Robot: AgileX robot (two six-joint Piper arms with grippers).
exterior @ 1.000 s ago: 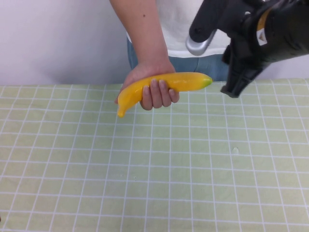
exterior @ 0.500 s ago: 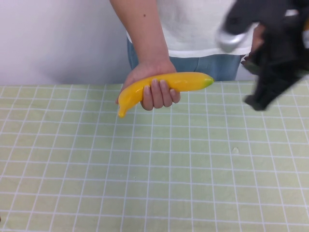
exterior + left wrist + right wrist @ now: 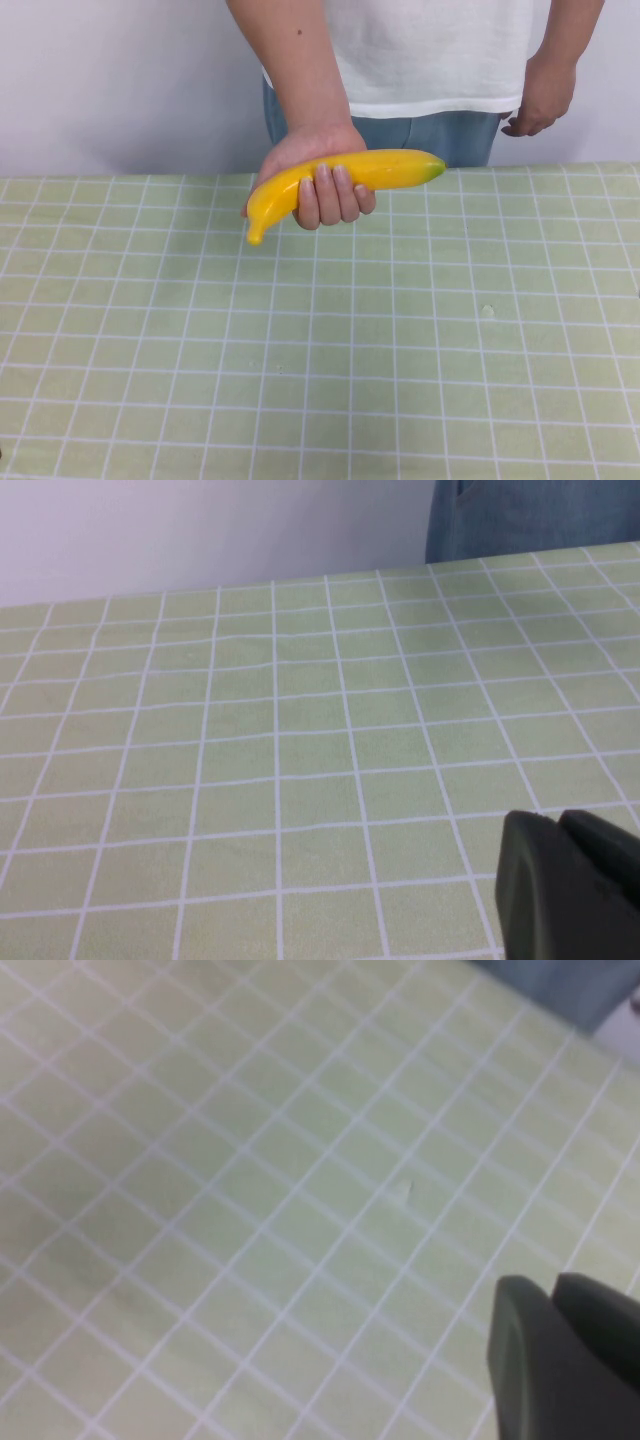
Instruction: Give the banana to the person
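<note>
The person (image 3: 420, 55), in a white T-shirt and blue jeans, stands behind the far edge of the table. One hand (image 3: 320, 170) holds the yellow banana (image 3: 345, 175) just above the table, its greenish tip pointing right. The other hand (image 3: 540, 95) hangs at the side. Neither arm shows in the high view. My left gripper (image 3: 558, 818) is shut and empty over the checked cloth. My right gripper (image 3: 555, 1282) is shut and empty, also over the cloth, away from the banana.
A pale green checked tablecloth (image 3: 330, 360) covers the table. A white wall stands behind the person. The jeans show at the far edge in the left wrist view (image 3: 530, 520) and the right wrist view (image 3: 560, 985).
My right arm has drawn back to the right and left the high view. The banana stays in the person's hand, nearly still.
</note>
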